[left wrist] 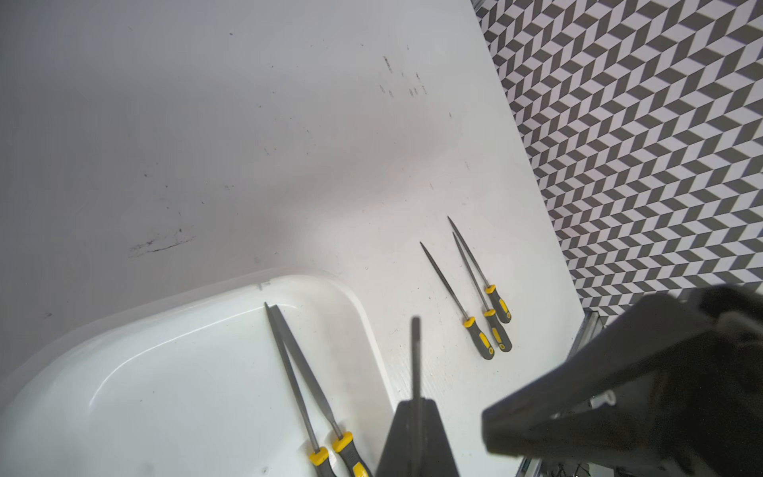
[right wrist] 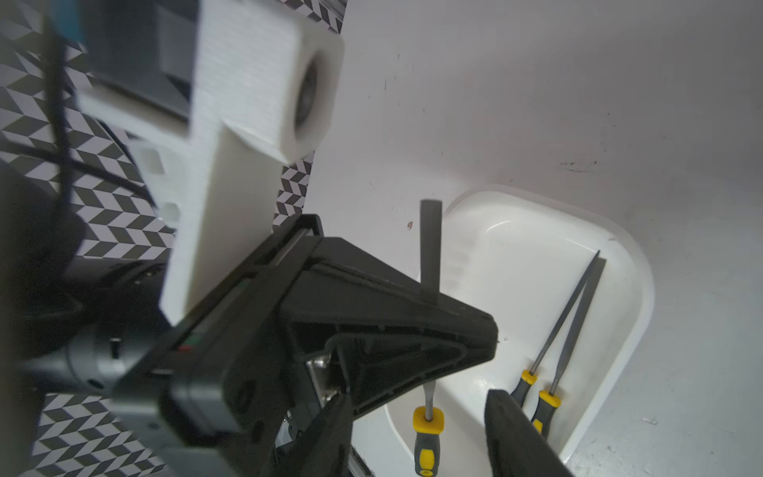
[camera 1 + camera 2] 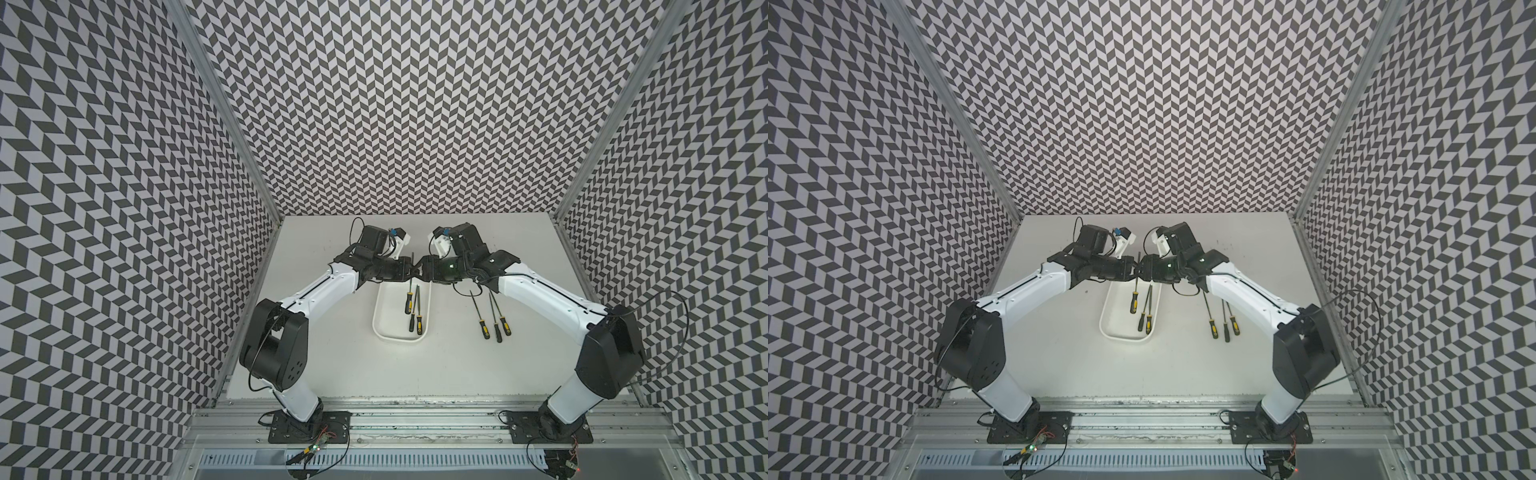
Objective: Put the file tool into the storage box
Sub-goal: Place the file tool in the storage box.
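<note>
While the left gripper (image 1: pixel 415 417) pinches the matte grey steel blade of the slim file tool (image 2: pixel 430 247) with its yellow-and-black handle, that tool hangs upright over the 12 o'clock end of the white, rounded-corner plastic storage box (image 3: pixel 388 320). The right gripper (image 2: pixel 419 446) stands parted by the blade. Light and stiff, it should probably hold best by the toothed blade or grippy handle.

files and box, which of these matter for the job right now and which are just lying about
In the job: held file, left gripper shut on it, open right gripper, storage box.
Lying about: two files already in the box, three files on the table.
</note>
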Robot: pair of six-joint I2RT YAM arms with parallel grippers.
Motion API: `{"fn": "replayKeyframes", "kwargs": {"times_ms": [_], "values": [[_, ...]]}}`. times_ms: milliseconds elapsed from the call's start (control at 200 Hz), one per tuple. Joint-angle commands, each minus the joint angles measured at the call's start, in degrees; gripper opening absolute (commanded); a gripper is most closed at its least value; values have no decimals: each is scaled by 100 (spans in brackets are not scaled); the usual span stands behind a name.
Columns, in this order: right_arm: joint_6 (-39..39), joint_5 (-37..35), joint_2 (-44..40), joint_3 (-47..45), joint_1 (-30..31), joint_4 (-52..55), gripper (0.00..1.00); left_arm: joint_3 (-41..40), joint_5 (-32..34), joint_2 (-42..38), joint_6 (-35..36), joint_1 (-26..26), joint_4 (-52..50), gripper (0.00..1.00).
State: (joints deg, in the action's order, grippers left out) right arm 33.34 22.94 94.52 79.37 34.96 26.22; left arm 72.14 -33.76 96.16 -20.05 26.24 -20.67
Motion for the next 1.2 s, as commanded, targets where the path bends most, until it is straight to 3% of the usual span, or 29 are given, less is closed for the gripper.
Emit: {"fn": "replayKeyframes", "kwargs": {"times_ms": [0, 220, 591, 751, 961, 1197], "values": [[-126, -441, -219, 106, -87, 18, 57, -208, 206, -115, 279, 15, -258, 0], [-113, -435, -337, -101, -226, 5, 57, -773, 326, 122, 303, 13, 40, 0], [-109, -388, -505, -341, -296, -32, 56, -939, 673, 843, 224, 131, 445, 1], [-120, -384, -515, -390, -314, -20, 55, -844, 546, 1106, 151, 241, 433, 12], [-200, -462, -573, -440, -321, 94, 54, -692, 677, 1043, 198, 265, 263, 53], [-345, -1641, -662, -843, -493, 820, 54, -347, 779, 596, 184, 262, 58, 56]]}}
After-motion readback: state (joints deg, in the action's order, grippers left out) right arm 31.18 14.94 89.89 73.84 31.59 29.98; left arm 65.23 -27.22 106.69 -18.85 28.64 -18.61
